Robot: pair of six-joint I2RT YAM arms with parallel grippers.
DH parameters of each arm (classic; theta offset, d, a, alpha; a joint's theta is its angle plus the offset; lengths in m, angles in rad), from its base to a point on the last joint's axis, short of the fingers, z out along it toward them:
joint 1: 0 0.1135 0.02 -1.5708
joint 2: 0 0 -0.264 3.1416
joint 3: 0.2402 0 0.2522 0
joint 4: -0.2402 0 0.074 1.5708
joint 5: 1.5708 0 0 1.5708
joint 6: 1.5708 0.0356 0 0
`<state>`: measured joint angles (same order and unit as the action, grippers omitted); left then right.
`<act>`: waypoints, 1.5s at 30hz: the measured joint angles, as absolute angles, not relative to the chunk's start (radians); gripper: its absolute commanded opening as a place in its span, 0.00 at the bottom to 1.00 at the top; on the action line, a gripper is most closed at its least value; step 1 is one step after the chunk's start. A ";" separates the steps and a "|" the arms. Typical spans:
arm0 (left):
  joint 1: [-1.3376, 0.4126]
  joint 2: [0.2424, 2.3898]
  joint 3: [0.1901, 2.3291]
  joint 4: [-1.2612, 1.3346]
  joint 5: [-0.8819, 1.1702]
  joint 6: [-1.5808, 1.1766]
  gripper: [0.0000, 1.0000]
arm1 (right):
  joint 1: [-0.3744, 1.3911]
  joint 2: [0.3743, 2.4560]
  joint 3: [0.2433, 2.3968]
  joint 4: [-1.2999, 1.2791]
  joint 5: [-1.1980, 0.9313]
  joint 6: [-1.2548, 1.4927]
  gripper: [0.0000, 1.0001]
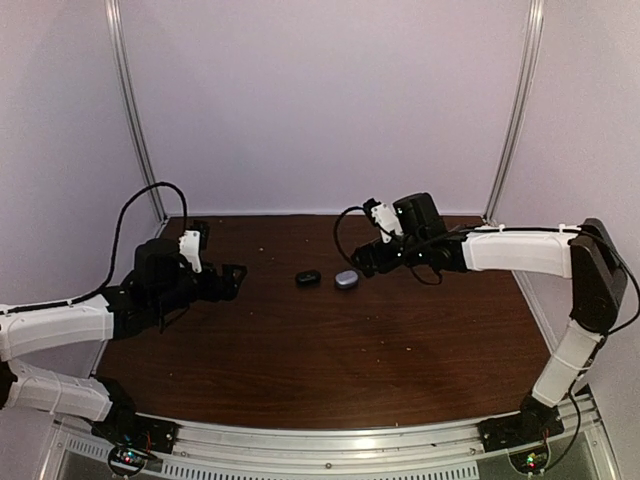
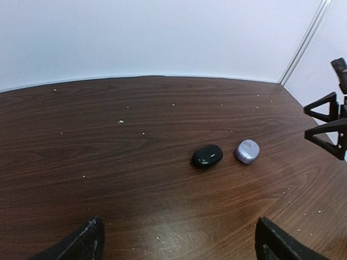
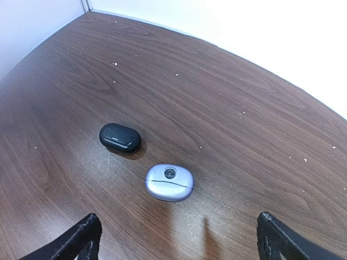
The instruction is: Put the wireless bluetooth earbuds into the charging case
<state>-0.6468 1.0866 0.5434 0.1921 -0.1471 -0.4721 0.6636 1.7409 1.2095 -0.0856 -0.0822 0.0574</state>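
The left gripper [image 1: 236, 277] hangs open over the left of the table [image 1: 330, 360], well apart from both cases. Near the middle, a shut black case [image 1: 308, 278] lies just left of the grey-blue case [image 1: 346, 279], also shut, with pale specks [image 2: 121, 121] scattered around. The right gripper [image 1: 362, 262] hovers open and empty just right of it.
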 measured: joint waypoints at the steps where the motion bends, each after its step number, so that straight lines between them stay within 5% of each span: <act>1: -0.635 1.092 0.552 0.180 -0.145 -0.470 0.98 | 0.658 1.716 1.192 -0.084 -0.080 0.057 1.00; 13: -0.450 1.077 0.603 0.104 -0.131 -0.475 0.98 | 0.556 1.306 0.913 0.021 -0.041 0.121 1.00; 25: -0.445 1.110 0.594 0.102 -0.135 -0.526 0.98 | 0.525 0.942 0.566 0.141 0.035 0.188 1.00; 45: -0.445 1.110 0.445 0.130 -0.225 -0.568 0.98 | 0.520 0.627 0.200 0.282 0.113 0.262 1.00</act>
<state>-0.4446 1.1099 0.4446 0.1303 -0.2249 -0.5678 0.5201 0.6273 0.1997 0.2817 0.1135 0.2615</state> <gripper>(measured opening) 0.976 0.997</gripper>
